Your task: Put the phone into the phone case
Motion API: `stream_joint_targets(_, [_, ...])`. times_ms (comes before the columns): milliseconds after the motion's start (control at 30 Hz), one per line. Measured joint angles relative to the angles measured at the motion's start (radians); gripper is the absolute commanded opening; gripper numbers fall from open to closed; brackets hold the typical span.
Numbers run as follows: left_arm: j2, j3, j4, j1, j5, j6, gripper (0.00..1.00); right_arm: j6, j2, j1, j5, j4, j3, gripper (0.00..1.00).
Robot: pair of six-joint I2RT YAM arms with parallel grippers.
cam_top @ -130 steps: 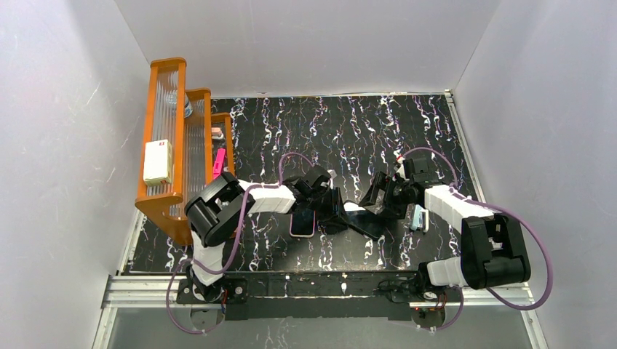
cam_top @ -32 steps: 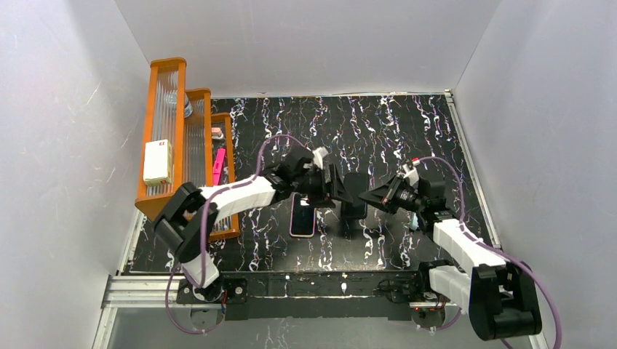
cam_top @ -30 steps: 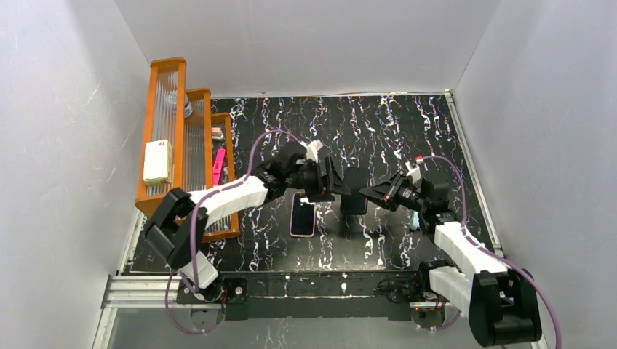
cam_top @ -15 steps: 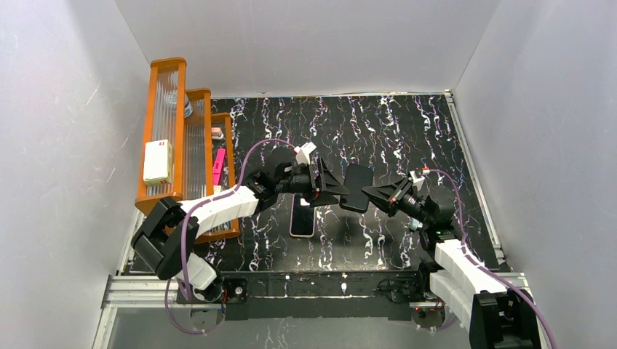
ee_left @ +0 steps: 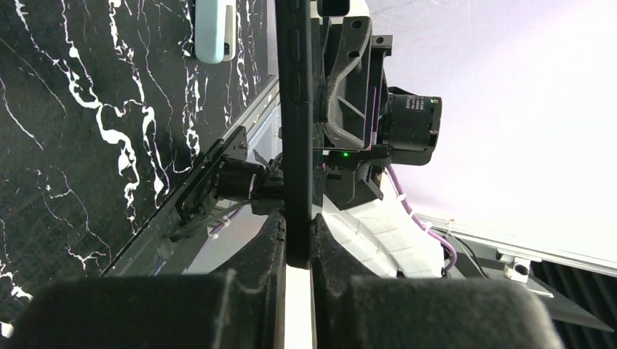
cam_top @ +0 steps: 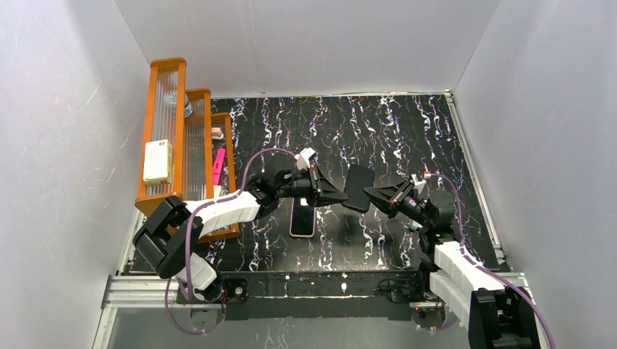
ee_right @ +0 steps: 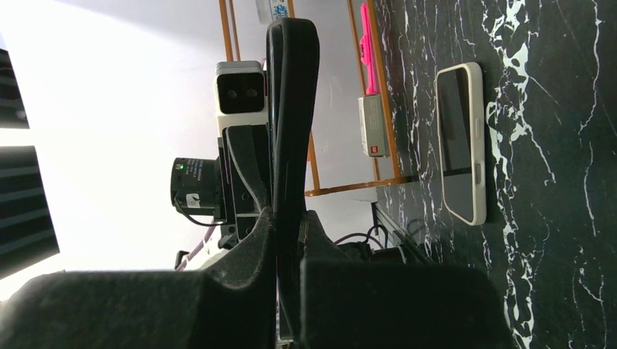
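We see the phone [ee_right: 455, 138] lying flat on the table, glossy dark glass facing up. It sits inside the phone case [ee_right: 478, 102], whose pale pinkish rim with rounded corners goes all around the glass. The rim looks smooth and matte, with small raised buttons on one long side. Both rest near the middle of the table [cam_top: 407, 131], which is black with thin white veins like marble.

Just above the far end of the case is the left gripper [cam_top: 340, 198]. Its two dark fingers are closed on a black slab [cam_top: 358, 185]. The slab is thin, rectangular and phone-sized, with a rounded, rubbery-looking edge. The right gripper [cam_top: 367, 193] is closed on the same slab from the opposite side. So both claws pinch it in the air, off the table and to the right of the case.

At the left stands an orange rack [cam_top: 166, 69] with ribbed clear panels, and a white box [cam_top: 157, 161] and a pink stick [cam_top: 218, 161] are on it. A small pale blue rounded thing [ee_left: 215, 29] lies on the table near the right arm.
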Motion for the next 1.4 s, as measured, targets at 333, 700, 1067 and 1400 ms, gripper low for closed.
stream_joint_targets(333, [0.001, 0.005, -0.119, -0.013, -0.043, 0.045, 0.18, -0.118, 0.012, 0.000, -0.019, -0.097, 0.017, 0.01])
stream_joint_targets(700, [-0.053, 0.027, -0.175, 0.023, -0.083, 0.144, 0.65, -0.180, 0.109, 0.001, -0.161, -0.018, 0.101, 0.01])
stream_joint_targets(1067, [0.001, 0.026, 0.004, 0.035, -0.046, 0.082, 0.45, -0.235, 0.134, 0.023, -0.256, 0.002, 0.185, 0.03])
stream_joint_targets(1400, [0.030, 0.002, 0.143, 0.043, -0.030, 0.003, 0.00, -0.241, 0.219, 0.087, -0.259, -0.006, 0.209, 0.51])
